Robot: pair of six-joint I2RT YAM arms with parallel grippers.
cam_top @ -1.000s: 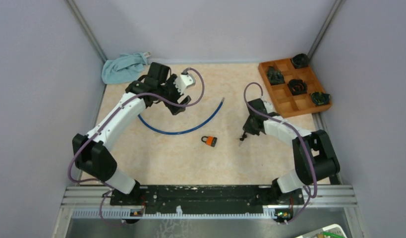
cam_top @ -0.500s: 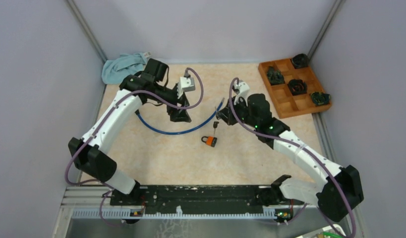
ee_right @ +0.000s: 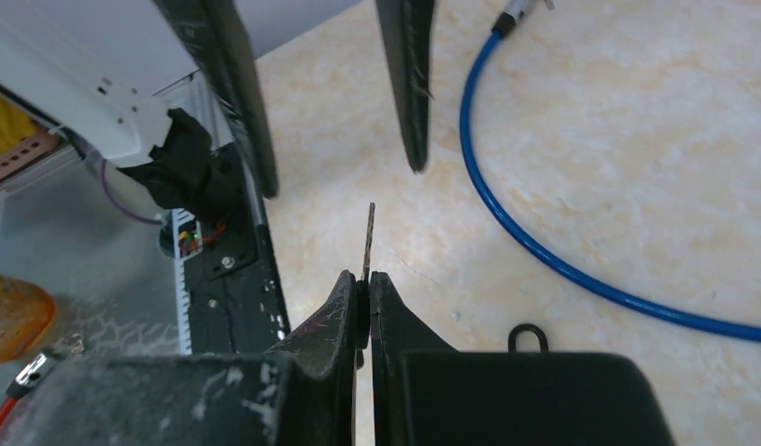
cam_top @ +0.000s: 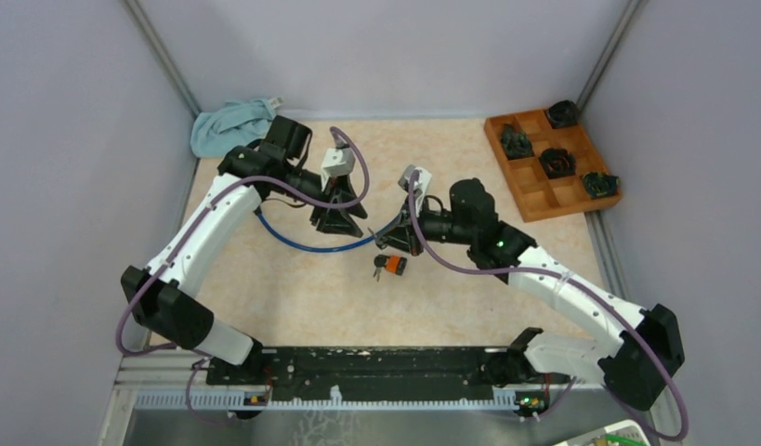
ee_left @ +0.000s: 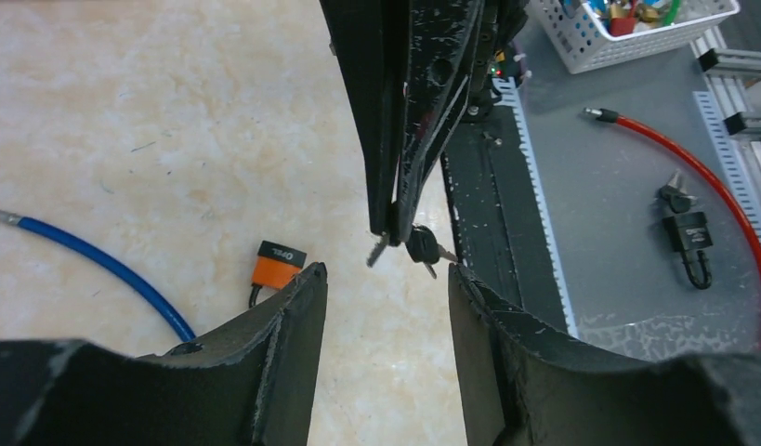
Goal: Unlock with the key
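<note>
An orange padlock (cam_top: 393, 265) with a black shackle lies on the beige table, near the middle. It also shows in the left wrist view (ee_left: 279, 265), and its shackle (ee_right: 528, 336) shows in the right wrist view. My right gripper (cam_top: 398, 243) is shut on a key (ee_right: 367, 237) held high above the table, facing my left gripper. The blade sticks out past the fingertips, and a second key hangs from the same bunch (ee_left: 421, 247). My left gripper (cam_top: 337, 226) is open and empty, pointing mostly sideways toward my right gripper, a little left of the padlock, over the blue cable (cam_top: 302, 243).
The blue cable curves across the table behind the padlock (ee_right: 544, 251). A wooden compartment tray (cam_top: 534, 193) with dark items stands at the back right. A blue cloth (cam_top: 229, 125) lies at the back left. A white basket (ee_left: 627, 23), a red cable (ee_left: 729, 204) and a black lock (ee_left: 689, 234) lie beyond the arms' base rail.
My right arm has swung left from the table's right side, lifting the key up toward my left gripper. My left gripper has moved nearer, toward the padlock, over the blue cable.
</note>
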